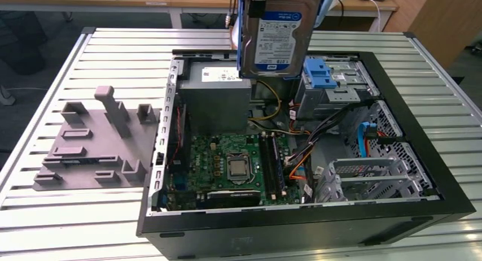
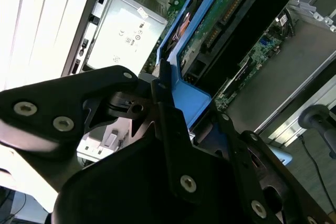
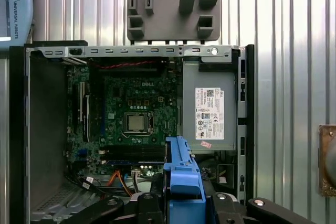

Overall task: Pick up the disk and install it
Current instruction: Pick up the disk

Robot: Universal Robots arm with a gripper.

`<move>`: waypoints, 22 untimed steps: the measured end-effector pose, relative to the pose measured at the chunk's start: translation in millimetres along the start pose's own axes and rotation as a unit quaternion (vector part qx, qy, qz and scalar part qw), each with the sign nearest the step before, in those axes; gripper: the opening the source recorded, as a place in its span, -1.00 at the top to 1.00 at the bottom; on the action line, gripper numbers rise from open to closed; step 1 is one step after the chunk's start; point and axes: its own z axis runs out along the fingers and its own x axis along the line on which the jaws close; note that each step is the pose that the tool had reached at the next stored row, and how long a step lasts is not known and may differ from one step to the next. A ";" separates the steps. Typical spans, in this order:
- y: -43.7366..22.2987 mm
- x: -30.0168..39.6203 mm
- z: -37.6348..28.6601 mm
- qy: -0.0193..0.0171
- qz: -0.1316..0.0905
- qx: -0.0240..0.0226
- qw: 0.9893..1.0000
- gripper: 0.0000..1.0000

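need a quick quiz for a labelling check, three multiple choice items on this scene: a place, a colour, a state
1. The disk is: A above the open computer case B lying inside it C beside it
2. Its carrier rails are: A red B blue C green
3. The end effector is: A open, off the disk B shut on the disk C open around it
1 A, it hangs over the case; 2 B, blue in both wrist views; 3 B, it clamps the rails.
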 end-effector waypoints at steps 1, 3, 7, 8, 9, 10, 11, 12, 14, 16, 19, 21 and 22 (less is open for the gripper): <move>0.0 1.3 0.1 0.000 0.000 0.000 1.000 0.27; -0.1 3.9 0.2 0.000 0.000 0.000 1.000 0.27; -0.2 9.4 0.7 -0.001 0.000 0.000 1.000 0.27; -0.2 10.5 0.7 -0.001 0.000 0.000 1.000 0.27; -0.2 11.5 0.8 -0.001 0.000 0.000 1.000 0.27; -0.2 12.4 0.8 -0.002 0.000 0.000 1.000 0.27; -0.3 13.2 0.9 -0.003 0.001 0.000 1.000 0.27; -0.3 14.0 0.9 -0.003 0.001 0.000 1.000 0.27; -0.3 15.4 1.0 -0.004 0.001 0.000 1.000 0.27; -0.4 16.7 1.1 -0.004 0.001 0.000 1.000 0.27; -0.4 18.6 1.3 -0.004 0.001 0.000 1.000 0.27; -0.4 19.8 1.4 -0.004 0.001 0.000 1.000 0.27; -0.4 20.4 1.5 -0.004 0.001 0.000 1.000 0.27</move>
